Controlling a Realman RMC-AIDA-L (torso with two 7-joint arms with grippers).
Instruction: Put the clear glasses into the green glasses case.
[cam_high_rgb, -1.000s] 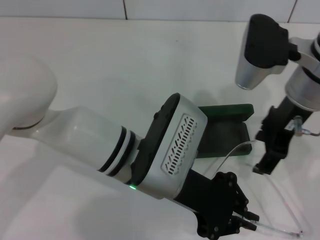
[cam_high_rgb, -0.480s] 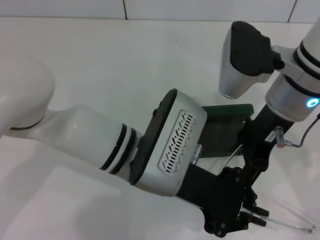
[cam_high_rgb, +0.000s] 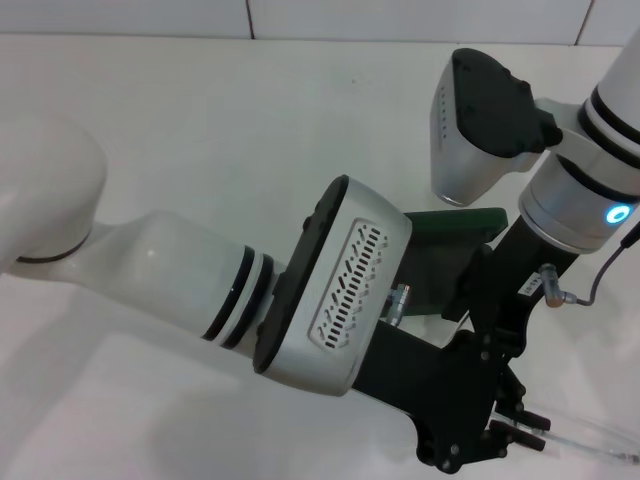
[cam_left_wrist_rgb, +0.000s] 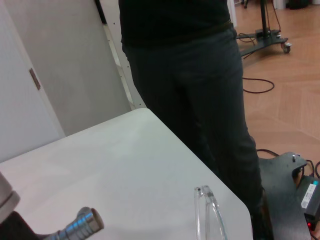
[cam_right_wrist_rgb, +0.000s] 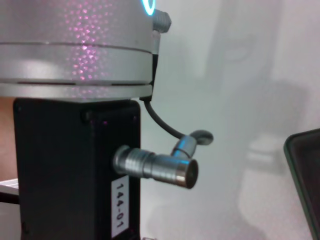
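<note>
The green glasses case (cam_high_rgb: 455, 225) lies open on the white table, mostly hidden behind both arms; one corner of it (cam_right_wrist_rgb: 306, 175) shows in the right wrist view. My left gripper (cam_high_rgb: 522, 428) sits low at the right, in front of the case, shut on the clear glasses. Only a thin clear arm of the clear glasses (cam_high_rgb: 600, 450) sticks out to the right of it. The left wrist view shows a clear curved part of the glasses (cam_left_wrist_rgb: 206, 212) close up. My right gripper (cam_high_rgb: 492, 335) reaches down from the upper right, right behind the left gripper, its fingertips hidden.
The white table (cam_high_rgb: 200, 120) runs to a tiled wall at the back. In the left wrist view a person in dark clothes (cam_left_wrist_rgb: 195, 75) stands beyond the table's edge (cam_left_wrist_rgb: 200, 155).
My right arm has swung left and down, closing in on the left gripper and covering more of the case. The glasses' arm now shows farther right.
</note>
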